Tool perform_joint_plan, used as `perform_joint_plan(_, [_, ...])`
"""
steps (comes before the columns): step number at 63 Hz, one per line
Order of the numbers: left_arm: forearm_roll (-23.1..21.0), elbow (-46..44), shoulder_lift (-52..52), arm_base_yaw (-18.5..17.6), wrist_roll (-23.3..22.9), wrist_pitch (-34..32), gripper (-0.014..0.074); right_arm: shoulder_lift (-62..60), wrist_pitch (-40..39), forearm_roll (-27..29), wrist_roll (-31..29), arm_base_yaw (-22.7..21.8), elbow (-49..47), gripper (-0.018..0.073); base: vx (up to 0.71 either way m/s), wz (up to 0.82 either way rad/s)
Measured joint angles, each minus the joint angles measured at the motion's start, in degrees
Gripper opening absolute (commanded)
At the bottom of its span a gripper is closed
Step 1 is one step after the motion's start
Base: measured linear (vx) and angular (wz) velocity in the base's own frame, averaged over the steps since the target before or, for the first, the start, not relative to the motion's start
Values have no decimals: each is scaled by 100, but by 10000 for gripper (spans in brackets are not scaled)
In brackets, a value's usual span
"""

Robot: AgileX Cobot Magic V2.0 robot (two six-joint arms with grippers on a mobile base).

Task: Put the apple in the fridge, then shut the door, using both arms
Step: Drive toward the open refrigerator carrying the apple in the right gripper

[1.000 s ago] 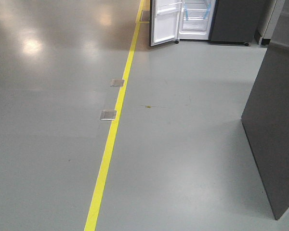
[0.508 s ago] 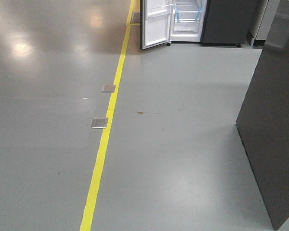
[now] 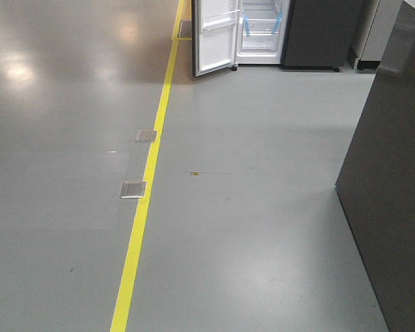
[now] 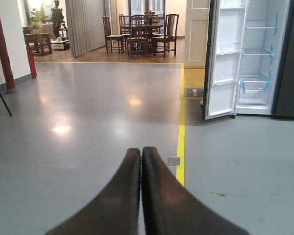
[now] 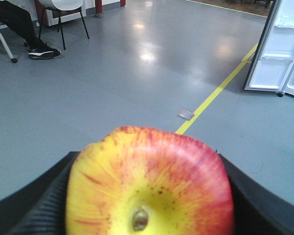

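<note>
The red and yellow apple (image 5: 152, 186) fills the lower right wrist view, clamped between the black ribbed fingers (image 5: 44, 205) of my right gripper (image 5: 149, 196). My left gripper (image 4: 141, 159) is shut and empty, held above the grey floor. The fridge (image 3: 263, 31) stands far ahead at the top of the front view, white inside with blue tape strips. Its door (image 3: 214, 34) is swung open to the left. The fridge (image 4: 257, 54) and the door (image 4: 223, 58) also show in the left wrist view, and the door (image 5: 284, 49) in the right wrist view.
A tall dark grey cabinet side (image 3: 394, 194) stands close on the right. A yellow floor line (image 3: 149, 180) with two metal floor plates (image 3: 133, 189) runs toward the fridge. A dining table with chairs (image 4: 142, 32) is far back. A seated person's legs (image 5: 19, 24) and a chair (image 5: 63, 14) are at left.
The front view has moved forward: the floor plates slid down the frame and the fridge shifted left and looks slightly larger. The cabinet side on the right has come closer.
</note>
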Motion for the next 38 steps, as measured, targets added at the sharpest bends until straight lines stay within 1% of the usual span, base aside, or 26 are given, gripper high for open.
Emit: perform_joint_plan(38, [0,0,0,0,0,0,-8,0,0,0,0,0,0,3,19,-2])
